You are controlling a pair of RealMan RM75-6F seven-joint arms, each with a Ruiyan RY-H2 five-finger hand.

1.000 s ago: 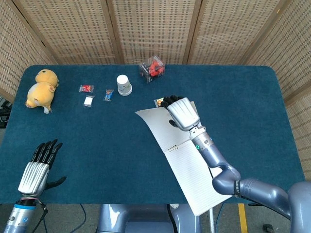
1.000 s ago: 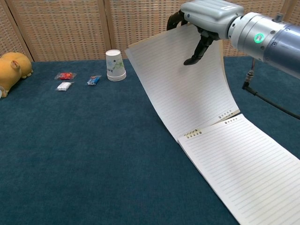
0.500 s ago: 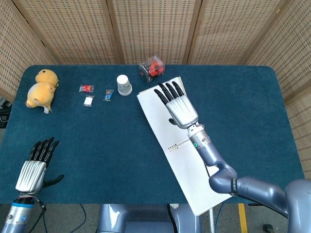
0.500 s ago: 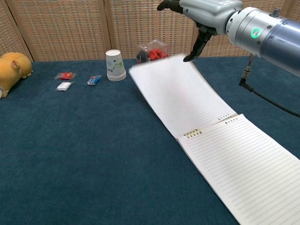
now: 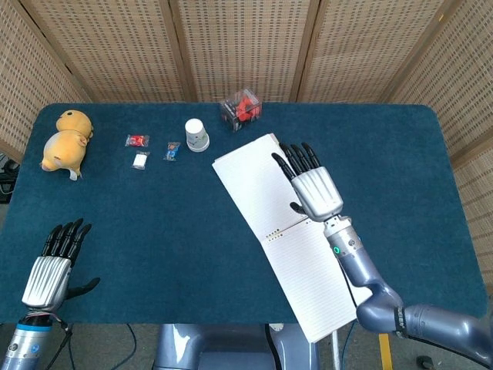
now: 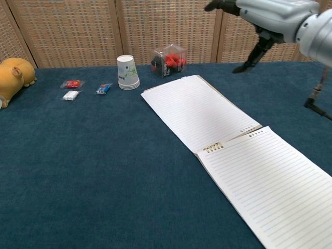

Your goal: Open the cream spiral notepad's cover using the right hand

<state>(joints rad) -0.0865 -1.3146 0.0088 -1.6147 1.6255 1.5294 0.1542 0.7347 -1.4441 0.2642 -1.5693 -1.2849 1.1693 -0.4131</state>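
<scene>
The cream spiral notepad (image 5: 296,247) (image 6: 244,166) lies open on the blue table, its cover (image 5: 254,185) (image 6: 194,111) folded flat toward the back and a lined page facing up in front. My right hand (image 5: 312,185) (image 6: 270,13) hovers above the cover's right side with fingers spread, holding nothing. My left hand (image 5: 54,266) is held open above the table's near left edge, far from the notepad; the chest view does not show it.
Behind the notepad stand a white paper cup (image 5: 197,135) (image 6: 127,72) and a clear box of red pieces (image 5: 242,108) (image 6: 169,59). Small wrapped sweets (image 5: 139,150) (image 6: 72,88) lie left of the cup. A yellow plush toy (image 5: 65,139) (image 6: 13,75) sits at the far left.
The cover, held up by my right hand a second ago, has dropped flat onto the table. The right hand let go, opened and drew back to the right.
</scene>
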